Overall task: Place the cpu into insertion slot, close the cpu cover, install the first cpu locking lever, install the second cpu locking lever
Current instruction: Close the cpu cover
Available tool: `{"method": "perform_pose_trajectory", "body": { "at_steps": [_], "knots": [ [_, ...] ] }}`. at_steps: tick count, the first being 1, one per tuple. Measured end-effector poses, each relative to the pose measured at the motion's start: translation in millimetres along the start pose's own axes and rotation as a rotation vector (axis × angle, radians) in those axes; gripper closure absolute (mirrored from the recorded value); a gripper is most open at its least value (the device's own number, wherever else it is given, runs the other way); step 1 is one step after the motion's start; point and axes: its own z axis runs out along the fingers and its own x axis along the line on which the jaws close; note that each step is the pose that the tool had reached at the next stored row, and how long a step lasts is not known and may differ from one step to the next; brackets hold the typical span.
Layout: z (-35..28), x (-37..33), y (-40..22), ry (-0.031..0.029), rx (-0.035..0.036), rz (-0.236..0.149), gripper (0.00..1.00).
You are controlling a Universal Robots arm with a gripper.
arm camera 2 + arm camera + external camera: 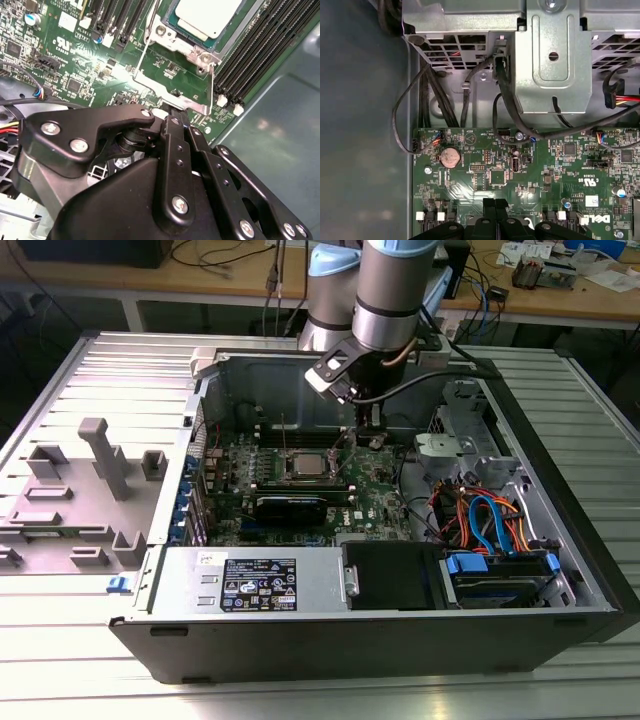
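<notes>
Your gripper (370,440) is down inside the open computer case (560,540) now, low over the green motherboard (485,180). In the first wrist view the fingers (489,210) sit pressed together with nothing between them. In the second wrist view their tips are right at the silvery free edge of the raised cpu cover. Whether they touch it, I cannot tell. The cpu (207,15) is seated in the insertion slot, beside the long black memory slots (250,55). The cpu cover (175,42) is still open, with the grey top of the cpu uncovered. A thin wire locking lever (142,55) runs along one side of the cover; I can't tell you if it is hooked down. The case rests on the ribbed metal counter (60,660).
</notes>
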Motion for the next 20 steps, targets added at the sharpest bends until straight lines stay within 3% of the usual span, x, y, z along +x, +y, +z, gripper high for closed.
{"method": "perform_pose_trajectory", "body": {
  "at_steps": [8, 20],
  "knots": [
    [-3.3, 0.3, -3.0, -0.0003, 0.0154, 0.0, 0.89],
    [-3.4, 0.5, -21.4, -0.0005, 0.0162, 0.0, 0.89]
  ]
}}
